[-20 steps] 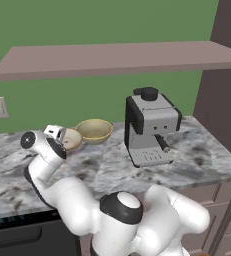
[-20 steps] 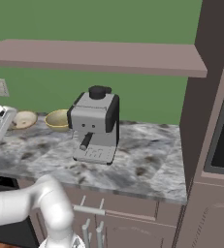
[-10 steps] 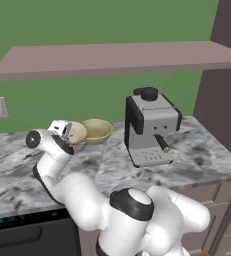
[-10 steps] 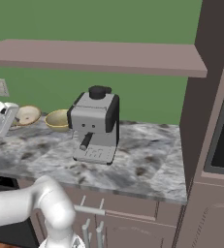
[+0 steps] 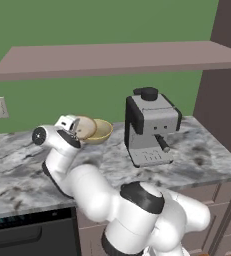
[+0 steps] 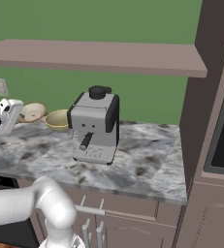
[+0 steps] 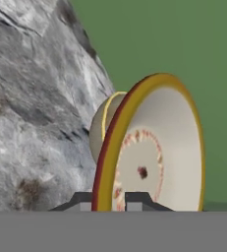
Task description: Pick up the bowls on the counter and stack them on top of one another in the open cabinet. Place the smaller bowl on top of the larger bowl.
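From the left base camera, the gripper is pinched shut on the edge of the small bowl. The bowl is tipped up on its side in front of the hand. The big bowl sits on the counter just past the small one. The shelf is high above the hand.

From the right base camera, the hand is held above the counter. The small bowl sticks out just past it. The big bowl is a bit farther on, next to the coffee machine.

From the hand camera, the two fingertips squeeze the orange rim of the small bowl. The big bowl peeks out behind it.

The small bowl looks hard, smooth and light. It could slip or break if it drops. A thin rim is the only good place to pinch it, so the grip should stay tight and moves should be slow.
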Robot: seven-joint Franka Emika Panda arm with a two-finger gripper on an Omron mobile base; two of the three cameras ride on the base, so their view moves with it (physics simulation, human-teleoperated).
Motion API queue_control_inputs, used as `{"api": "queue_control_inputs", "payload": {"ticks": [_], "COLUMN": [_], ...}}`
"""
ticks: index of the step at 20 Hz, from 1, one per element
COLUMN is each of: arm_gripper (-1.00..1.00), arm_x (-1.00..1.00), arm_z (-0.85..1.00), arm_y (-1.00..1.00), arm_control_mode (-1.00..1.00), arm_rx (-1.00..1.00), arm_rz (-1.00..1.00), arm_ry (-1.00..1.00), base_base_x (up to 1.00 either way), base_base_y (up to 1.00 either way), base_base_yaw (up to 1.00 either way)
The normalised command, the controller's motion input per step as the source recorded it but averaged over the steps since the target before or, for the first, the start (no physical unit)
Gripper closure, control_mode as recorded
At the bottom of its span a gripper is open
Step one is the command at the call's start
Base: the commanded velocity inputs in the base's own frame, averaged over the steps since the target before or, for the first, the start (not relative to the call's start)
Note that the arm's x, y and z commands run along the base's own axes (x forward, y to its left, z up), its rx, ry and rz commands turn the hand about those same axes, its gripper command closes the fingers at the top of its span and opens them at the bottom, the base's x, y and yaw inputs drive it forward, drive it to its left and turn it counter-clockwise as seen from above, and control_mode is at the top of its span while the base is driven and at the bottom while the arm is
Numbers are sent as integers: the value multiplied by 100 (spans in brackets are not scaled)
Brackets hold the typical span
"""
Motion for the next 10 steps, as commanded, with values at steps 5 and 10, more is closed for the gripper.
{"api": "queue_control_inputs", "payload": {"ticks": [5,10], "arm_gripper": [100,100], "arm_x": [9,11], "arm_z": [16,13], "arm_y": [-27,-25], "arm_control_mode": [-100,-100], "arm_rx": [0,0], "arm_rz": [-9,-8], "arm_ry": [-2,-3], "base_base_x": [0,0], "base_base_y": [0,0], "base_base_yaw": [0,0]}}
